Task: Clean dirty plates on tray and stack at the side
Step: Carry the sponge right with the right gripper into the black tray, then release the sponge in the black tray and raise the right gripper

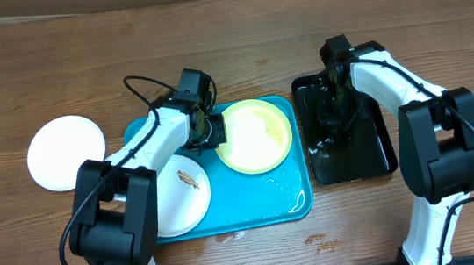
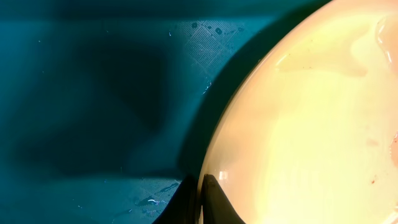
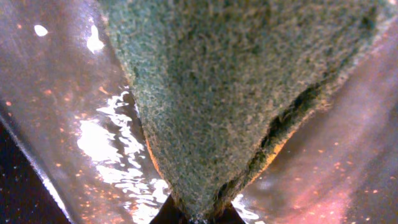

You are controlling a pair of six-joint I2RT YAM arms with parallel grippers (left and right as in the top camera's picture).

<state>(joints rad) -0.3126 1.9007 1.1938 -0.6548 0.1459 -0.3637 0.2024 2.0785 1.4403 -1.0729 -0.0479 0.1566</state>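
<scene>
Now the left gripper [image 2: 200,190] pinches the rim of the yellow-green plate [image 2: 311,124] on the tray [image 2: 93,93]; the right gripper [image 3: 198,214] clamps a green sponge [image 3: 249,81].

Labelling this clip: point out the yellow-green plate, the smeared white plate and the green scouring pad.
yellow-green plate [image 1: 255,135]: overhead view, middle of its dish.
smeared white plate [image 1: 187,206]: overhead view, bare white below the smear.
green scouring pad [image 3: 236,81]: right wrist view, its rough face.

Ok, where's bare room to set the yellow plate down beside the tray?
Bare wood lies beyond the tray and the lone white plate, and in front of that plate. Tight: the strip between tray and black tray; the left arm crosses the tray's left.
</scene>
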